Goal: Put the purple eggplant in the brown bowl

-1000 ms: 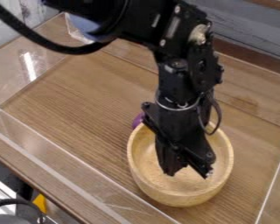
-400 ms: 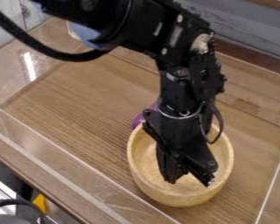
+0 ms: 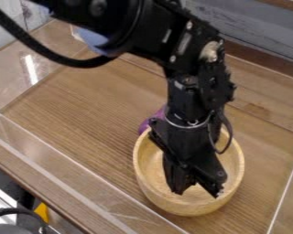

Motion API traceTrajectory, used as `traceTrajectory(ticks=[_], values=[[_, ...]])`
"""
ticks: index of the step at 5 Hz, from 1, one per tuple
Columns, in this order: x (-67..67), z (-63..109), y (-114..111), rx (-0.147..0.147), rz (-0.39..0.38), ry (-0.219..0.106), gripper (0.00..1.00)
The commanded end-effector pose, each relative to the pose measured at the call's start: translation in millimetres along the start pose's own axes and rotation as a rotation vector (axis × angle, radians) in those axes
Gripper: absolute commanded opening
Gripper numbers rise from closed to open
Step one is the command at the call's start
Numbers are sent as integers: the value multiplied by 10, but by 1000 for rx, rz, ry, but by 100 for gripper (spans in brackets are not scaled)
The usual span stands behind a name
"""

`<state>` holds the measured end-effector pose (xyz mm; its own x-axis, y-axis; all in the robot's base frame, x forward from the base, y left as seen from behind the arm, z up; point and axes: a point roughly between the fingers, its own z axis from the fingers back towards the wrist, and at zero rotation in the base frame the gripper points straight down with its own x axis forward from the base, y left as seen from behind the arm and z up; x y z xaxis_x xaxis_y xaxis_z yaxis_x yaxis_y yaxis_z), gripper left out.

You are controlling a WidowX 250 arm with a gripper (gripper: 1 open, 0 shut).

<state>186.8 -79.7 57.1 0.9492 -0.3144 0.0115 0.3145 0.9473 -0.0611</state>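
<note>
Visible just outside the rim of the brown bowl, centre of frame: purple eggplant, partly hidden. Gripper closed over bowl interior, no held object discernible. Remaining: grasp, lift, placement inside.

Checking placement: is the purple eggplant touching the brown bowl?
Cannot tell. In the camera view, the pincer and arm hide most of the eggplant beside the bowl's rim.

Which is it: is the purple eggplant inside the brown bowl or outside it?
Outside: the eggplant shows beyond the far rim of the bowl, partly hidden behind the claw.
</note>
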Motion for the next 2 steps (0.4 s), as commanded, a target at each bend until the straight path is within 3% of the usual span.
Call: traceTrajectory(ticks=[1,2], values=[[32,9,-21,-1,-8,-13,0],[32,-13,-20,-1,-2,-6,0]])
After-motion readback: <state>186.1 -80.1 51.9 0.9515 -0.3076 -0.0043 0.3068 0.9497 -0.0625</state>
